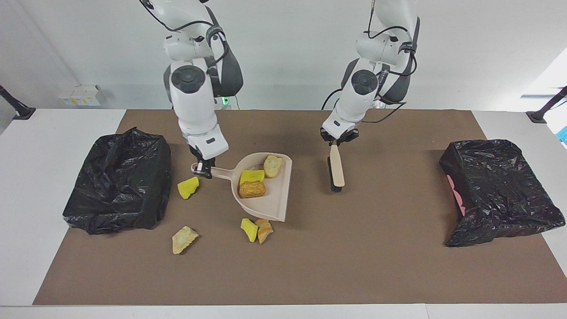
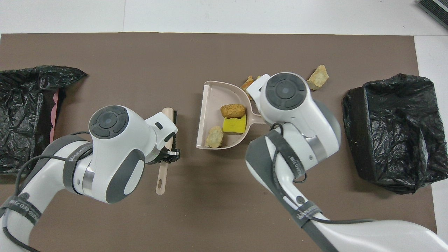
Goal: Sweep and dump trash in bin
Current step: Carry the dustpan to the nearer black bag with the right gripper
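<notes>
Left gripper (image 1: 337, 142): pinched on the brush (image 1: 335, 170) handle, over the mat (image 1: 354, 266) toward the left arm's side; the bristle end hangs down, and whether it touches the mat cannot be told.
Right gripper (image 1: 202, 168): pressed shut on the dustpan (image 1: 266, 199) handle, the pan apparently lifted, over the mat's middle.
Trash in pan: a tan piece (image 1: 272, 165), a yellow sponge (image 1: 251, 176) and a browner piece (image 1: 252, 189) lie toward the closed end.
Trash on mat: a yellow chunk (image 1: 188, 187) sits just under the handle; farther out, a yellow and orange pair (image 1: 257, 229) lies at the pan's side, and a tan scrap (image 1: 184, 239) lies beside the bin.
Bins: a black-bagged bin (image 1: 117, 186) at the right arm's end, another (image 1: 500, 190) at the left arm's end.
Risk, spill: tipping the open lip downward in transit would likely let the three pieces slide out.
Risk, scatter: lowering the pan here could knock the pair away.
Risk, miss: a dump short of the bin rim would drop trash onto the mat.
</notes>
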`<control>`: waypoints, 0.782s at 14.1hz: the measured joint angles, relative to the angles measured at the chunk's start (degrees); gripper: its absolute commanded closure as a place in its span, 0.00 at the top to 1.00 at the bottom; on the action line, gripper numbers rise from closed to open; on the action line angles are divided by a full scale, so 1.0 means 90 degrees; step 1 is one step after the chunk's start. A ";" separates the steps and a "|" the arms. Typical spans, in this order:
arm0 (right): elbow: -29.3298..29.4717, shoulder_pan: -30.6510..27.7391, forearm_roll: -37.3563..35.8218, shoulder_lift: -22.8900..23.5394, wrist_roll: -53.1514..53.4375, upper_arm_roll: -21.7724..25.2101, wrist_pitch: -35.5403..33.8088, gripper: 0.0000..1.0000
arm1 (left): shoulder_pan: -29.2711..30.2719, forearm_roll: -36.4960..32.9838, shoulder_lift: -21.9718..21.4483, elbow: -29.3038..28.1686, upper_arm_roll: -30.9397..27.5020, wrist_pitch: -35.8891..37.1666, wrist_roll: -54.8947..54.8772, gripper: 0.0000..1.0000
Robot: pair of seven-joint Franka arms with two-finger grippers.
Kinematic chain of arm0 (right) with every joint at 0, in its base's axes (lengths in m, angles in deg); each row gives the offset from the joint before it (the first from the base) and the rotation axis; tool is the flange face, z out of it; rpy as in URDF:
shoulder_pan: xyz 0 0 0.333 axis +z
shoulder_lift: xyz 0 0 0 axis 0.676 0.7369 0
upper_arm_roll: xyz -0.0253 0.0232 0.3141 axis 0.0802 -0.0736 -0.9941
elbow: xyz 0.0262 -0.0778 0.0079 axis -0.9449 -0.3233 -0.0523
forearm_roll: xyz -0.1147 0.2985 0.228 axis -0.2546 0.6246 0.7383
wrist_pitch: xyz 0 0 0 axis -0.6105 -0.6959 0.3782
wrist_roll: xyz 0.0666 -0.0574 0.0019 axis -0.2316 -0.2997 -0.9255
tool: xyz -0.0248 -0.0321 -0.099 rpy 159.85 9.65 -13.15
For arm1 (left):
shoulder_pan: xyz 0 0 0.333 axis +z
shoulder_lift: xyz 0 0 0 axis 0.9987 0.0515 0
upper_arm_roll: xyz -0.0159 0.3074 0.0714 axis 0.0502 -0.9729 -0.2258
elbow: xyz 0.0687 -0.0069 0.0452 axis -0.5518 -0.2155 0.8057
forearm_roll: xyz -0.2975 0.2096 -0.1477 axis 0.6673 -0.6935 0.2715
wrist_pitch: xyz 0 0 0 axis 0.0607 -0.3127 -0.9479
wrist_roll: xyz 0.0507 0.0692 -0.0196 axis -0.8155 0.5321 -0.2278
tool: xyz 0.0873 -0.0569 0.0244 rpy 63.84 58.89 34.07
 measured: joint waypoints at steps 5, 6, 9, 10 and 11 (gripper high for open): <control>0.0024 -0.1404 0.0000 -0.0604 -0.1790 0.0049 -0.0692 0.00 | -0.1351 -0.0013 -0.0278 -0.0181 0.0065 -0.0010 0.1525 0.00; 0.0024 -0.1753 -0.0003 -0.0683 -0.2260 0.0062 -0.0766 0.00 | -0.1522 -0.0017 -0.0299 -0.0211 0.0070 -0.0013 0.1704 0.00; 0.0024 -0.2796 -0.0079 -0.0726 -0.3530 0.0097 -0.0673 0.00 | -0.1907 -0.0229 -0.0314 -0.0581 0.0071 -0.0413 0.2146 0.00; 0.0024 -0.3065 -0.0212 -0.0726 -0.3810 0.0105 -0.0577 0.00 | -0.1962 -0.0288 -0.0314 -0.0790 0.0071 -0.0667 0.2246 0.00; 0.0024 -0.3286 -0.0404 -0.0726 -0.3961 0.0109 -0.0481 0.00 | -0.1978 -0.0300 -0.0314 -0.0984 0.0074 -0.0873 0.2277 0.00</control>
